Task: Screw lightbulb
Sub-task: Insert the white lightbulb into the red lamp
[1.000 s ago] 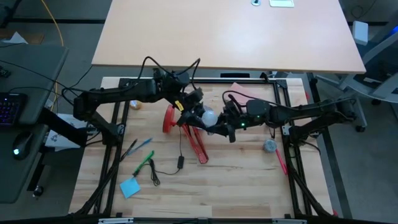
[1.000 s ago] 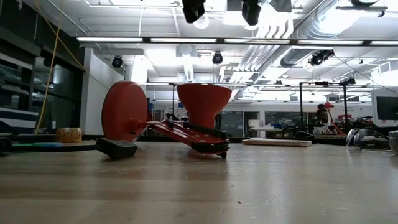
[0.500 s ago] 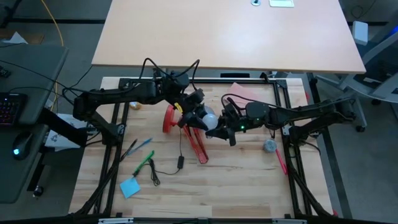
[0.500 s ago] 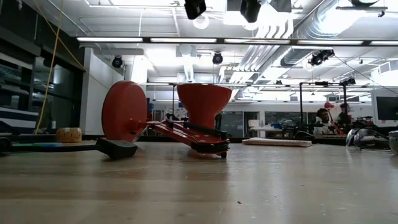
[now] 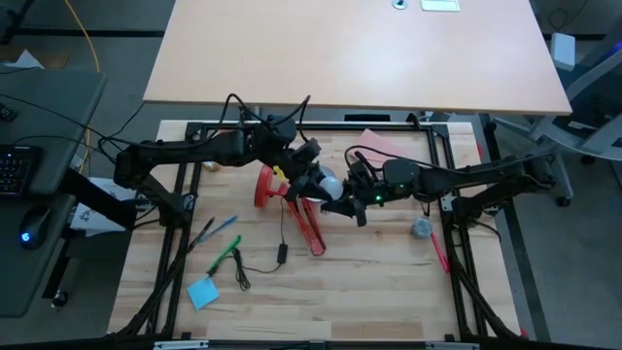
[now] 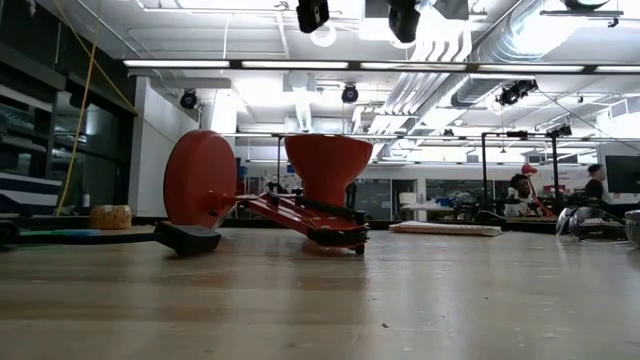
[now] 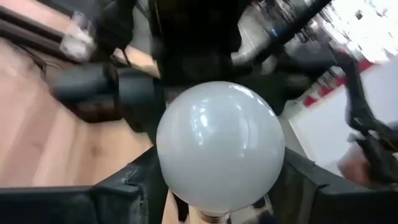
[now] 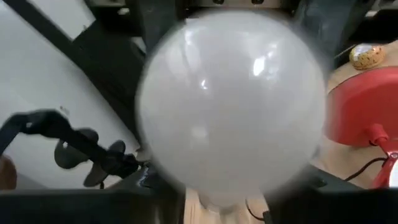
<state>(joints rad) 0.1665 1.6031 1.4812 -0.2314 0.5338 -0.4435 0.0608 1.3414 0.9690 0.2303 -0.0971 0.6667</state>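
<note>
Lightbulb (image 5: 328, 183) held between both claws above red lamp (image 5: 292, 199); left claw (image 5: 313, 181) pinching lightbulb; right claw (image 5: 342, 192) grip unclear.

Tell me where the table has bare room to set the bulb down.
Bare wood runs along the table's near edge, right of the blue note, and between the red lamp and the grey round object. It is crowded mid-table, where both grippers meet at the lightbulb, and around the pens.

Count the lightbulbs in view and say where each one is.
1. The lightbulb is held up in the air between the left gripper and the right gripper, above the red lamp lying on the table. None other shows.
</note>
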